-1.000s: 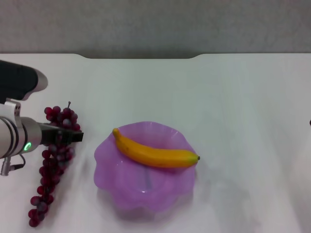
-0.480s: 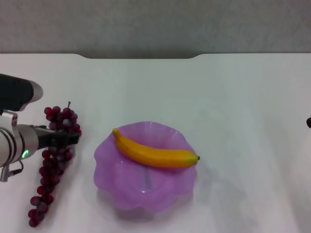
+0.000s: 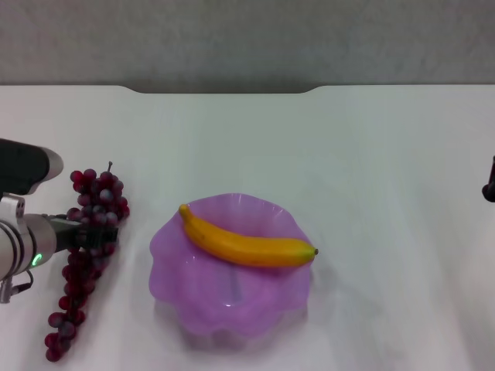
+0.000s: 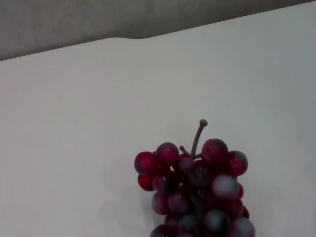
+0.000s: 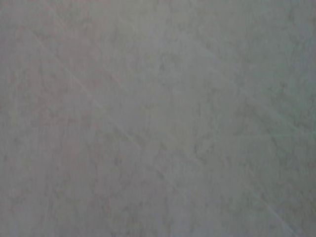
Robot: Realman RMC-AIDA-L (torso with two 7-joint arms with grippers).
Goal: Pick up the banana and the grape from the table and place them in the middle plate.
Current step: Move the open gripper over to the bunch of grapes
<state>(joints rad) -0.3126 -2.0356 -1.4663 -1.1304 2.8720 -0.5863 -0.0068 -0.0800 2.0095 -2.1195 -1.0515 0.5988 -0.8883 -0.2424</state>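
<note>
The banana [image 3: 247, 246] lies across the far half of the purple scalloped middle plate [image 3: 224, 309], greenish tip to the right. The grape bunch [image 3: 85, 255] lies on the white table [image 3: 371, 154] left of the plate, stem pointing away from me. My left gripper [image 3: 81, 232] reaches in from the left edge, and its dark tip overlaps the upper middle of the bunch. The left wrist view shows the stem end of the bunch [image 4: 197, 187] close by. Only a dark sliver of my right gripper [image 3: 489, 185] shows at the right edge, far from the plate.
The table's far edge has a notched cut-out [image 3: 224, 90] in front of a grey wall. The right wrist view shows only a plain grey surface.
My left arm has drawn back to the left, its tip sliding nearer along the bunch's right side. The grapes and banana have not moved. The right gripper's sliver shows slightly more.
</note>
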